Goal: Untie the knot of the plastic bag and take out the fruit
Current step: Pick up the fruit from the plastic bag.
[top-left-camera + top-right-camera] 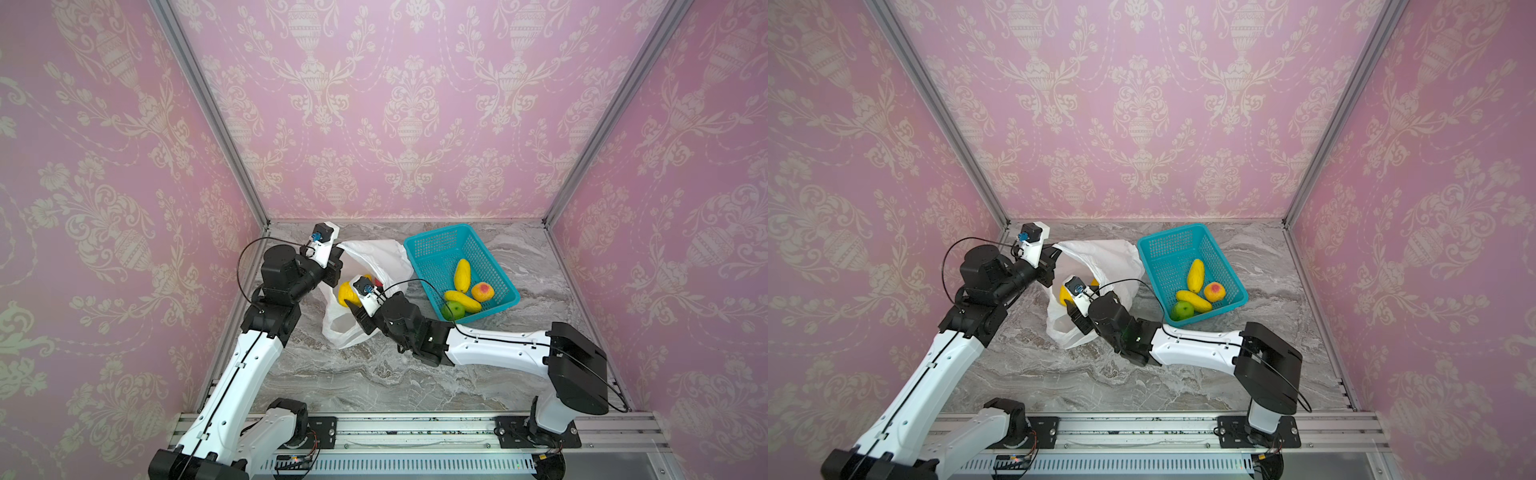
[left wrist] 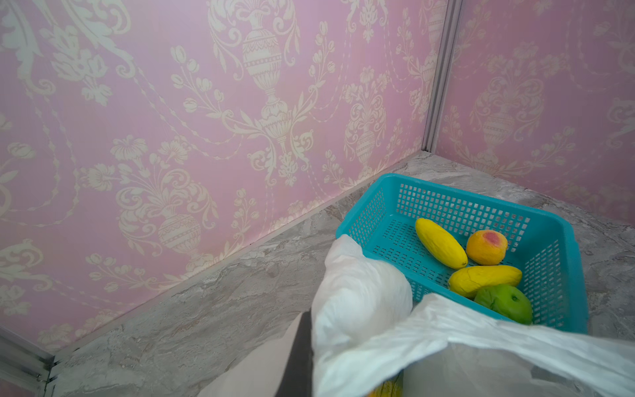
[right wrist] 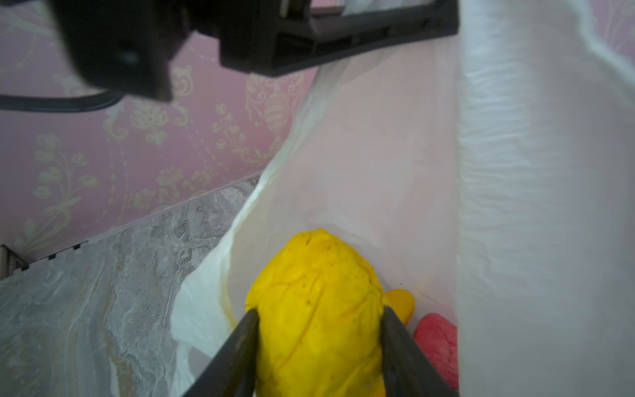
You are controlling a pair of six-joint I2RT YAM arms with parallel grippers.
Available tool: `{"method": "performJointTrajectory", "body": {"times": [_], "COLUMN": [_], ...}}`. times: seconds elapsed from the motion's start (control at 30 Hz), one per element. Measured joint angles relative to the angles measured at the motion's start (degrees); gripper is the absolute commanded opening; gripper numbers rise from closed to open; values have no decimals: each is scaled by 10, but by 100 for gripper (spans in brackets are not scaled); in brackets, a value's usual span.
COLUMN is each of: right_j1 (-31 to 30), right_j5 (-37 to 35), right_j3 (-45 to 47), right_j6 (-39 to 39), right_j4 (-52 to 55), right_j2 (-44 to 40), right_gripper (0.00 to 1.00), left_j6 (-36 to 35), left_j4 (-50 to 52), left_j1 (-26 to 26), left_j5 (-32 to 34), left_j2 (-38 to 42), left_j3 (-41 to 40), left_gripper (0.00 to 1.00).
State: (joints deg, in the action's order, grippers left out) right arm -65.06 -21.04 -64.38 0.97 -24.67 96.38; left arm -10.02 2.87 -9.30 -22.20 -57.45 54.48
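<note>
Pink damask-patterned walls [image 1: 411, 104] enclose on 3 sides a grey marble-patterned tabletop [image 1: 374, 374], which fills the lower centre of both top views. The left arm [image 1: 249, 361] rises from the lower left of the frame and the right arm [image 1: 498, 349] reaches in from the lower right, and the 2 meet at the plastic bag [image 1: 384, 257]. The bag lies just left of centre on the tabletop, its thin white film crumpled and its mouth open. Just right of it, toward the back wall, stands a teal perforated basket [image 1: 436, 245] holding 4 pieces of fruit: 2 elongated yellow fruits [image 1: 462, 275], an orange-red round fruit [image 1: 482, 291] and a green fruit [image 1: 453, 310] in the basket's near corner. Inside the bag, at the lower centre of the right wrist view, sits a large yellow fruit [image 3: 319, 268], with a red fruit [image 3: 438, 347] at its lower right, partly hidden by the bag's film. The right gripper [image 3: 320, 309] stands about half open, its 2 dark fingers [image 3: 240, 347] pressed against opposite sides of the yellow fruit. The left gripper [image 1: 336, 266], at the bag's upper left edge in a top view, is fully closed on the rim of the bag, holding the film raised off the tabletop.
</note>
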Motion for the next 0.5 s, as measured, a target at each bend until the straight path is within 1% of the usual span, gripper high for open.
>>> {"method": "performJointTrajectory", "body": {"times": [0.17, 0.33, 0.5], "right_j1": [-19, -26, -26], "right_j5": [5, 5, 2], "right_j3": [53, 108, 160], "right_j6": [-7, -15, -27], "right_j4": [16, 27, 36], "right_j2": [-68, -176, -292], "right_gripper": [41, 41, 44], "left_j6": [0, -1, -1], "left_j4": [10, 15, 15], "left_j1": [10, 10, 12], "left_j5": [18, 18, 18], "left_j2": [-18, -20, -20], "left_j3": [0, 0, 0], "left_gripper": [0, 0, 0]}}
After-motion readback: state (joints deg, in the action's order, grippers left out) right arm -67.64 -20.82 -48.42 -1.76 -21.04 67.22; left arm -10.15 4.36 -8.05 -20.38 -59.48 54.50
